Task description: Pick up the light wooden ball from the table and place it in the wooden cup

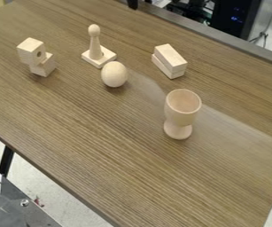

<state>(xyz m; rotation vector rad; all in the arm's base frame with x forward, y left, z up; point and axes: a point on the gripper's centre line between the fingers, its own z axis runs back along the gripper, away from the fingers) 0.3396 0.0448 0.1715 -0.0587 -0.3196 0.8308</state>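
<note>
Wooden peg [95, 46] stands nearer the camera than the gripper [132, 4], whose opening I cannot tell.

Below the pincer [132, 4] in the view, we see several pale wooden pieces. Down and left of it, a round-headed peg [95, 44] rises upright from a square base [105, 57]; farther left, a block with a round hole [30, 51] sits offset on another block [44, 66]. Down and right of it lie two stacked oblong blocks [171, 57]. Farther below it, we find a smooth ball [114, 74] and, farthest, an upright goblet [181, 113], mouth up.
</note>
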